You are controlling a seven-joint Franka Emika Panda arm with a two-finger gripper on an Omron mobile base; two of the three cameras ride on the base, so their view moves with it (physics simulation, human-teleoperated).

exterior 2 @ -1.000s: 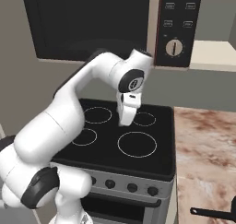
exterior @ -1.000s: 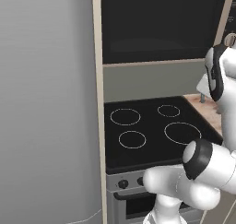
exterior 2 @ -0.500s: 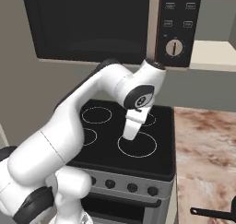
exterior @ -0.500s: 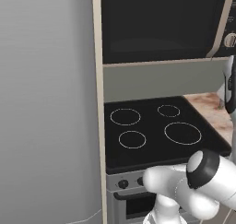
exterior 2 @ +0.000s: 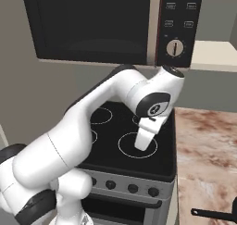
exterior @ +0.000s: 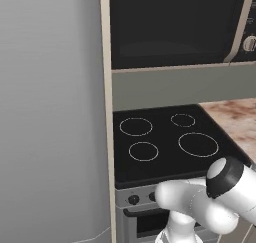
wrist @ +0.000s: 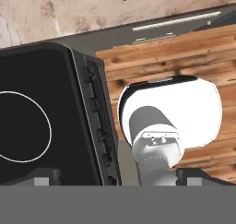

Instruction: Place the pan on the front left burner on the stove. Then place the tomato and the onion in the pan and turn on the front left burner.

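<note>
Your claw hangs wide and empty above the front of the black glass stove, having swung right from mid-cooktop within 1 second. That heads it toward the shallow black pan, lying well to the right on the marbled tabletop. The small white-ringed front left burner is bare, so step 1 looks barely begun.

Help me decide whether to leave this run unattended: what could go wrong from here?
The arm bends close under the microwave; a swing could clip it. The open claw hangs over the larger ring, not the front left burner, so the wrong ring might get used. A dark handle, likely the pan's, lies far off on the counter; reaching it looks awkward.
</note>
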